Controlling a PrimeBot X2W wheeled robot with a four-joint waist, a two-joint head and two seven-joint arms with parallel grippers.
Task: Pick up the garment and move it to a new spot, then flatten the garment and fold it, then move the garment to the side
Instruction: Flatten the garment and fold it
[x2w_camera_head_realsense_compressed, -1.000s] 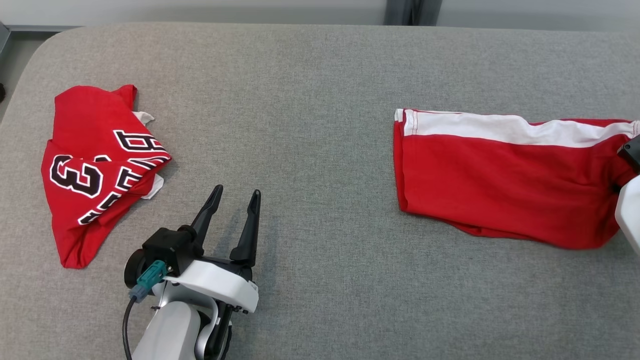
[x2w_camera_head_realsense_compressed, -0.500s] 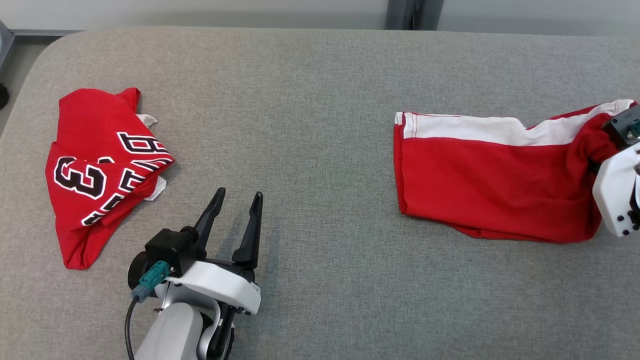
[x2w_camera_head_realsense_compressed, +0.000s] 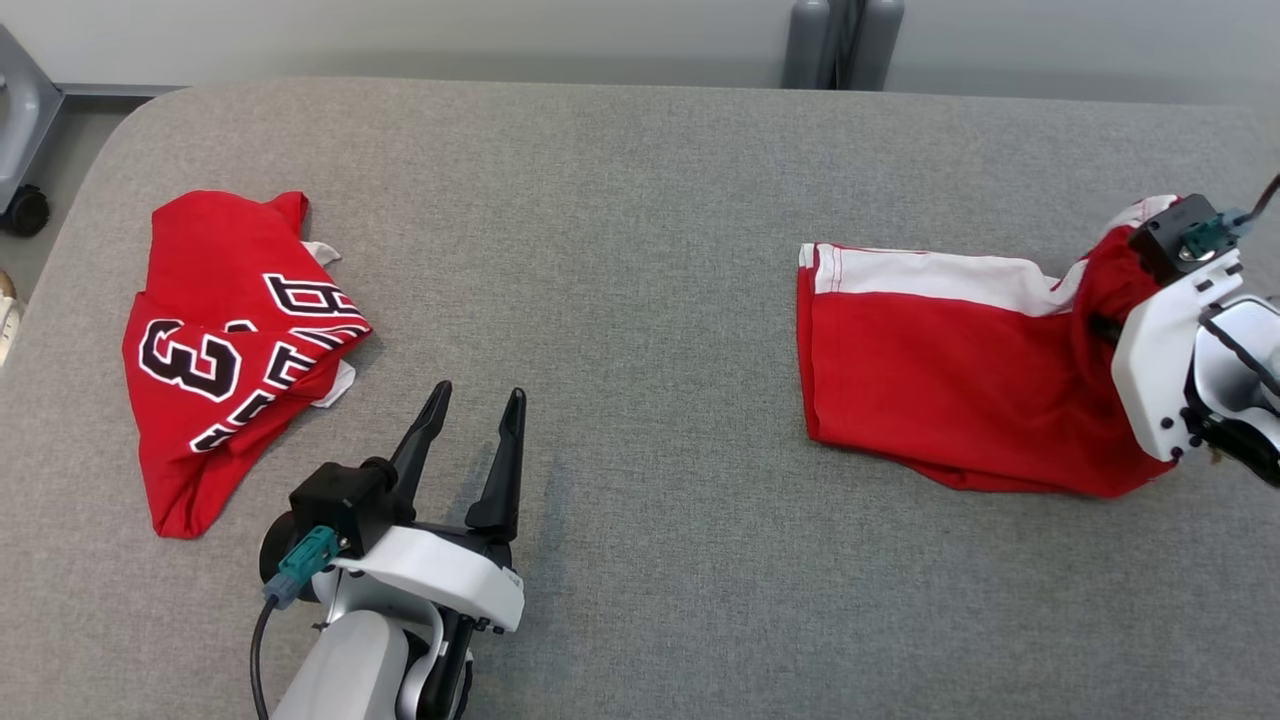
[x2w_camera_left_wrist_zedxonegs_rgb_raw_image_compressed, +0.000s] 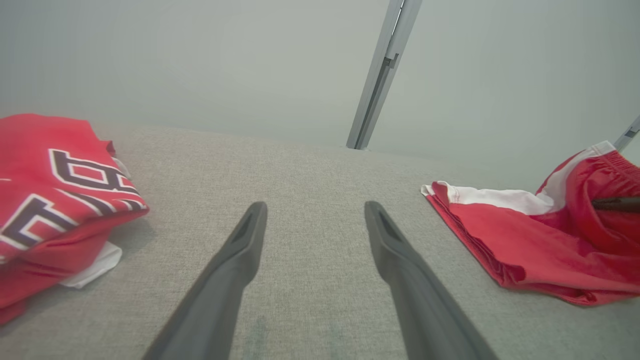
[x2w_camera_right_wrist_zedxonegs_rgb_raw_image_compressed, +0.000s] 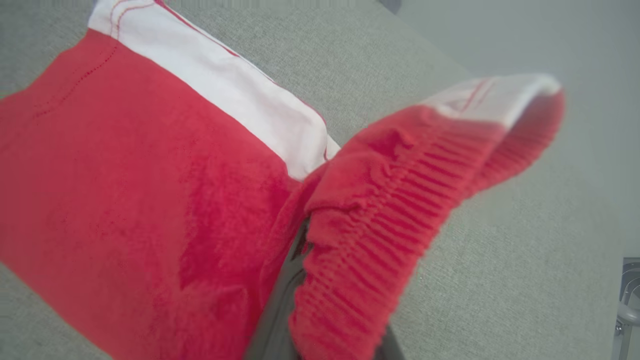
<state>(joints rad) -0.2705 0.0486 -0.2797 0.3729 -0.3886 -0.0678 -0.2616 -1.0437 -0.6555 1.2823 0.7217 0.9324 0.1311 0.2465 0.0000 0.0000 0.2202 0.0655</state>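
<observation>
2 tools are at work over a grey cloth-covered desk. The right tool is closed tight on the ribbed elastic waistband of a pair of red shorts; its dark fingers are mostly buried in the bunched fabric, and that end of the garment is lifted off the surface at the far right. The rest of the shorts lies flat on the right part of the desk, hem end pointing toward the middle, with a white side stripe running along the far edge.

The left tool sits low over the near-left part of the desk, jaws spread wide with nothing between them, fingers pointing away toward the wall. It stands apart from both pieces of clothing, nearer to the crumpled red jersey on its left, which shows a black-and-white 3 and other lettering, with a bit of white cloth peeking from under its edge.

The desk covering is a woven grey fabric, smooth and flat, with a rounded far-left corner. Behind it rises a plain pale wall with a grey metal post standing against it. Off the left edge, a strip of floor and a black castor on a grey frame are visible.
</observation>
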